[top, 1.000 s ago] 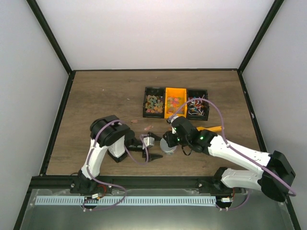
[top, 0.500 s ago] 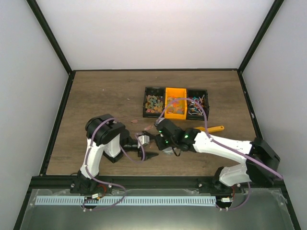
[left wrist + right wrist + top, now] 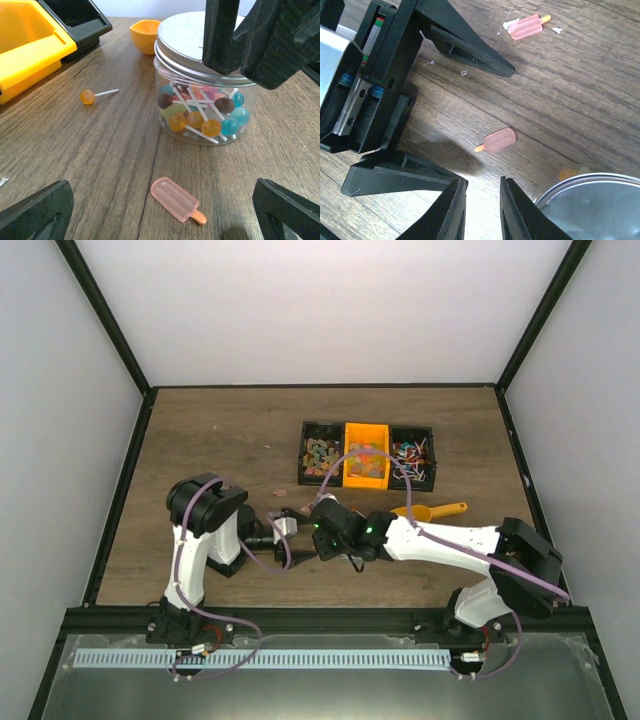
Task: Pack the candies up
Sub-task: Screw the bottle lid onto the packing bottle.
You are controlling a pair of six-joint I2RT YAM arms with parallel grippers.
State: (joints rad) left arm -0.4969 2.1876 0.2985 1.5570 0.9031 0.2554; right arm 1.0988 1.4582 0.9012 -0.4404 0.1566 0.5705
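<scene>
Candies fill three bins at the table's back: left black bin [image 3: 321, 456], yellow bin [image 3: 366, 458], right black bin [image 3: 412, 456]. A clear jar [image 3: 202, 112] with a metal lid [image 3: 592, 205] holds lollipops. One pink popsicle-shaped candy [image 3: 178, 200] [image 3: 499, 140] lies on the wood in front of the jar, between my two grippers. My left gripper [image 3: 162, 187] [image 3: 292, 532] is wide open around that spot, touching nothing. My right gripper [image 3: 483, 181] [image 3: 320, 536] hangs beside the jar, its jaws a little apart and empty. The jar is hidden under the right arm in the top view.
A second pink popsicle candy [image 3: 526, 26] [image 3: 281, 494] lies farther off among wrapper scraps. A loose orange lollipop [image 3: 87, 96] lies left of the jar. The orange scoop [image 3: 430, 510] [image 3: 145, 35] rests behind the jar. Dark frame rails border the table.
The right arm has swung left across the jar toward my left gripper. The left arm has drawn back to the left. Neither gripper's opening has changed.
</scene>
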